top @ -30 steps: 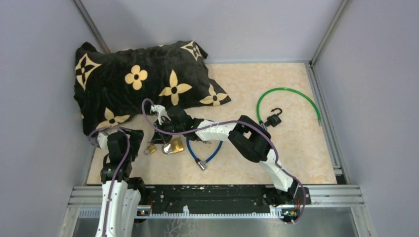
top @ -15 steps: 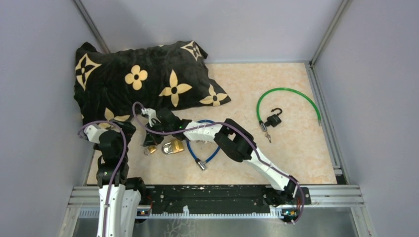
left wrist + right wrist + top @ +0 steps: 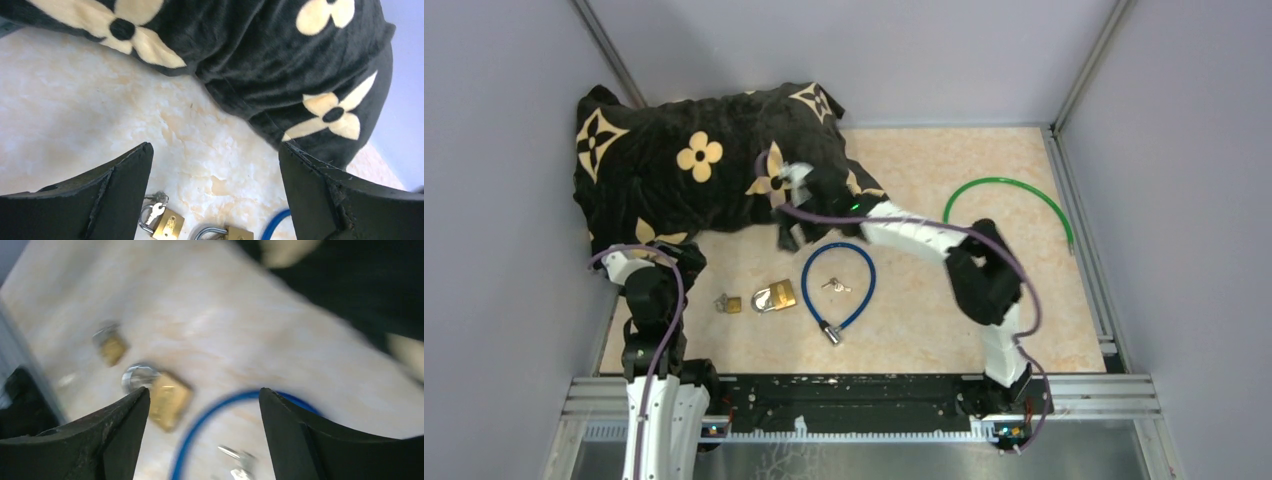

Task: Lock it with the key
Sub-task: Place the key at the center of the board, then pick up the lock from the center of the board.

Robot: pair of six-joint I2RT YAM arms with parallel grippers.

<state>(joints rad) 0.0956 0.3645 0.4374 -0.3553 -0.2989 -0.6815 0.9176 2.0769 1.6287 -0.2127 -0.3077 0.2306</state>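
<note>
While both of my grippers hang with nothing in them, I think I am at the step of drawing back from the small padlock. The right gripper [image 3: 203, 392] has its jaws wide apart and empty. The left gripper [image 3: 215, 146] is the same, jaws spread wide with nothing in between. The key [image 3: 834, 287] lies flat on the table [image 3: 924, 170] inside the loop of the blue cable [image 3: 871, 283]. It is below the right jaws, a bit closer to their right finger. The big brass padlock [image 3: 169, 400] sits just by the left finger of those jaws, outside the loop. A small brass padlock [image 3: 167, 226] lies low between the left jaws, near their left finger.

Next, I think the right arm moves away to the right and leaves the key where it is.

The key's long side seems to run across the gap of the right jaws, on a slant. It is too small and blurry for me to tell which end is the tip.
</note>
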